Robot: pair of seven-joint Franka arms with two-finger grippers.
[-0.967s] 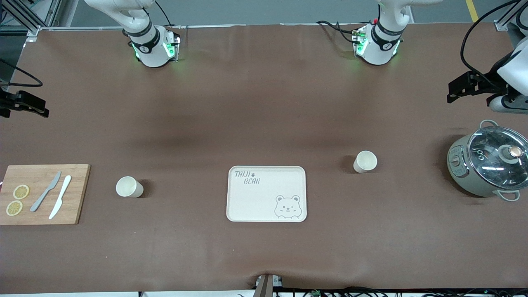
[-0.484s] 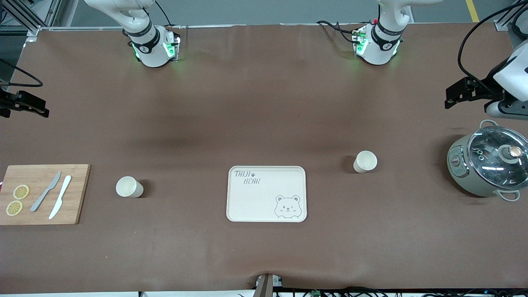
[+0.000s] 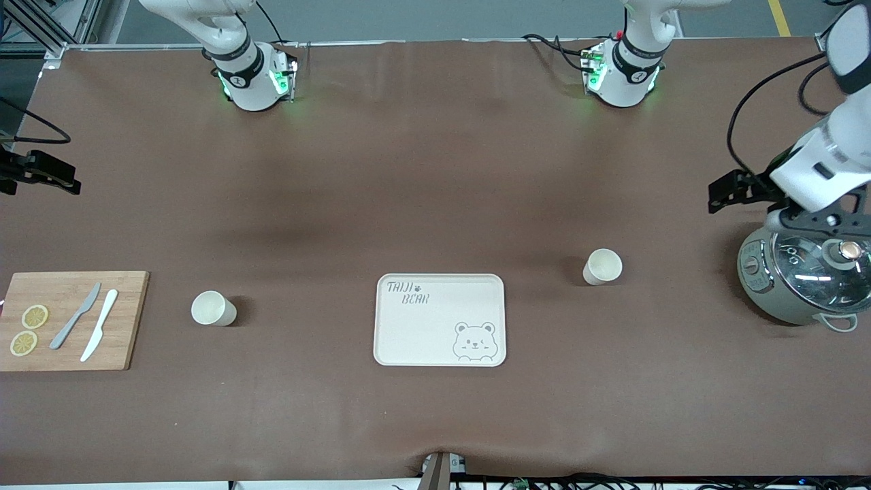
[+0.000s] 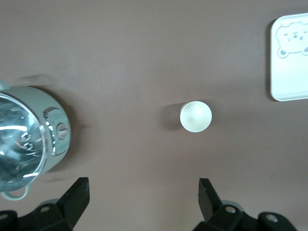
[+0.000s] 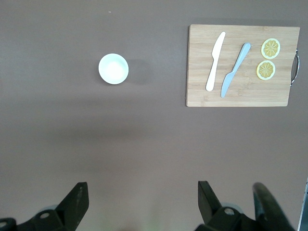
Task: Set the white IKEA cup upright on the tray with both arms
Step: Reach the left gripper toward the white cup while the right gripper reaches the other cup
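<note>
The cream tray [image 3: 439, 320] with lettering and a bear drawing lies mid-table; its corner shows in the left wrist view [image 4: 288, 77]. One white cup [image 3: 603, 266] stands upright toward the left arm's end, also in the left wrist view [image 4: 196, 116]. A second white cup [image 3: 213, 308] stands upright toward the right arm's end, also in the right wrist view [image 5: 113, 68]. My left gripper [image 3: 721, 192] [image 4: 142, 185] is open and empty, high over the table beside the pot. My right gripper [image 3: 64, 182] [image 5: 142, 188] is open and empty, high over the table's right-arm end.
A grey-green pot with a glass lid [image 3: 803, 272] [image 4: 29, 144] stands at the left arm's end. A wooden cutting board [image 3: 122, 320] [image 5: 240, 96] with two knives [image 5: 215, 61] and lemon slices [image 5: 270, 48] lies at the right arm's end.
My left arm has swung toward the middle of the table and lower in the front view, now reaching over the pot's rim. The right arm, cups and tray have not moved.
</note>
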